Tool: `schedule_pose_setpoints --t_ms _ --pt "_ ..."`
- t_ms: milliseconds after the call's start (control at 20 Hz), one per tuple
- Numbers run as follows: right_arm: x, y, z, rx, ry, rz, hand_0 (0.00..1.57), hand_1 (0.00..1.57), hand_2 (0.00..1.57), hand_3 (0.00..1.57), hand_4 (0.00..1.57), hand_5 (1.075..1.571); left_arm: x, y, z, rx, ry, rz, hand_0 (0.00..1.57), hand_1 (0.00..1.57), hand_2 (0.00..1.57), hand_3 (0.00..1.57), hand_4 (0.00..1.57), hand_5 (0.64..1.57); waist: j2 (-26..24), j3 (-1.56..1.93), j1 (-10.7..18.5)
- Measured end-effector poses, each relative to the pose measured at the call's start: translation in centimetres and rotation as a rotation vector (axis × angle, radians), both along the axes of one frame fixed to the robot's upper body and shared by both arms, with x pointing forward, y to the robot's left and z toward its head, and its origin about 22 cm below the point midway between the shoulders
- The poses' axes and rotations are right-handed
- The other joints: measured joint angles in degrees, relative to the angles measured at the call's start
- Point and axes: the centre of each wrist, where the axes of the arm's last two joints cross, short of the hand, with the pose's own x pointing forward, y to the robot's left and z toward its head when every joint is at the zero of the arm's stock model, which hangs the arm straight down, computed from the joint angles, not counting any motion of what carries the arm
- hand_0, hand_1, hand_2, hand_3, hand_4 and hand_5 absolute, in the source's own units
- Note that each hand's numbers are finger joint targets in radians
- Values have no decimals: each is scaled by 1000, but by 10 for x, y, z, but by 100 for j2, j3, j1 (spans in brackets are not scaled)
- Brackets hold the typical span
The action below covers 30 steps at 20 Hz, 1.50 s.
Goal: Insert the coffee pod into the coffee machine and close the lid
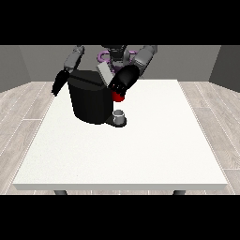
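The black coffee machine (88,98) stands on the white table (140,150) at the back left. Its grey lid (104,72) is tilted up. The hand at the view's right (123,80) hovers over the machine's front right corner, just above a red thing at the machine (119,97). What this hand holds, if anything, is hidden. A small grey thing (120,115) stands on the machine's low base. The hand at the view's left (59,82) hangs beside the machine's left side, its fingers straight and pointing down.
The robot's torso (115,54) is behind the machine at the table's far edge. Wooden floor surrounds the table on all sides.
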Motion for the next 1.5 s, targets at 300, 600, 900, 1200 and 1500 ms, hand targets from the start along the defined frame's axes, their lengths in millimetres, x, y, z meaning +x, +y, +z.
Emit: schedule_pose_setpoints --t_ms 300,600,900,1200,1500 --pt "-3 6 3 -28 -2 14 0 0 0 0 147 1571 -3 15 8 53 -46 13 925 925 982 695 0 1571 75 3 -142" --pt "0 5 10 -30 -15 9 0 0 0 0 112 1571 -5 16 13 102 -106 24 0 0 635 508 0 1571 145 19 -119" --pt "2 -1 8 -36 -7 -6 0 0 0 0 149 1571 -5 17 17 112 -121 24 0 0 525 452 0 1571 169 18 -68" --pt "-5 -5 -11 -25 42 -31 0 0 0 0 90 1571 -2 13 1 112 -71 24 0 0 221 146 0 1571 -107 14 53" --pt "-13 -36 -46 5 144 -99 0 0 0 0 0 1571 2 -4 -46 79 46 -1 0 0 0 0 0 1571 -711 3 554"
